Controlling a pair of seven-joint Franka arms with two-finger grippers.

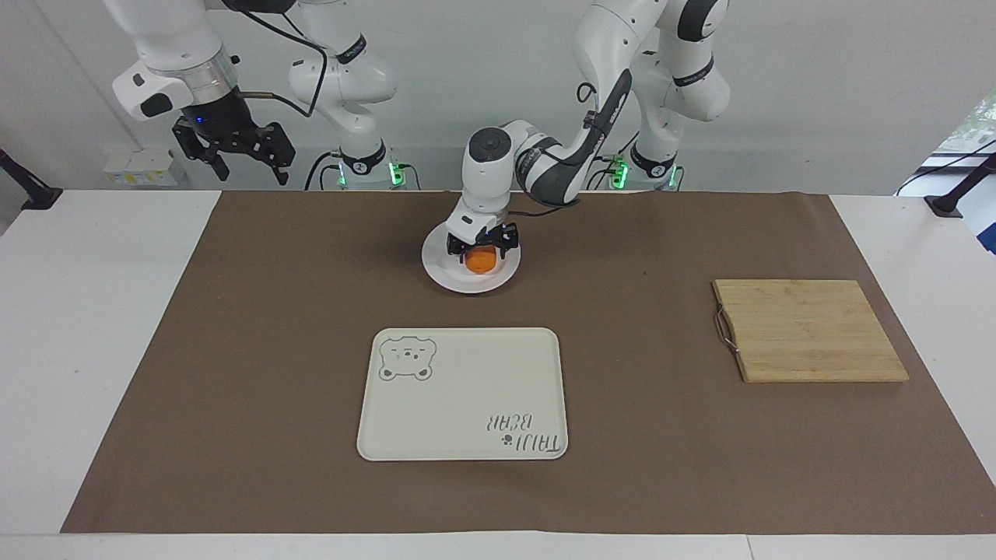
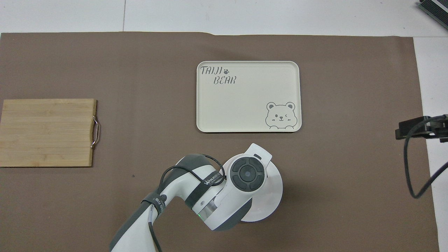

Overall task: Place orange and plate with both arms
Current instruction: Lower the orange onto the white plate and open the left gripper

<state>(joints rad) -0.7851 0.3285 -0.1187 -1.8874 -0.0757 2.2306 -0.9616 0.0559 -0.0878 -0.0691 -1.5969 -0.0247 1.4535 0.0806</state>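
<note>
Facing view showed our left end effector [image 1: 482, 250] spread around the orange [image 1: 482, 262], which sat on the plate [image 1: 440, 268]. We judged a straight lift best, to avoid nudging it. Our right end effector [image 1: 233, 152] waited open, well apart from the plate.
</note>
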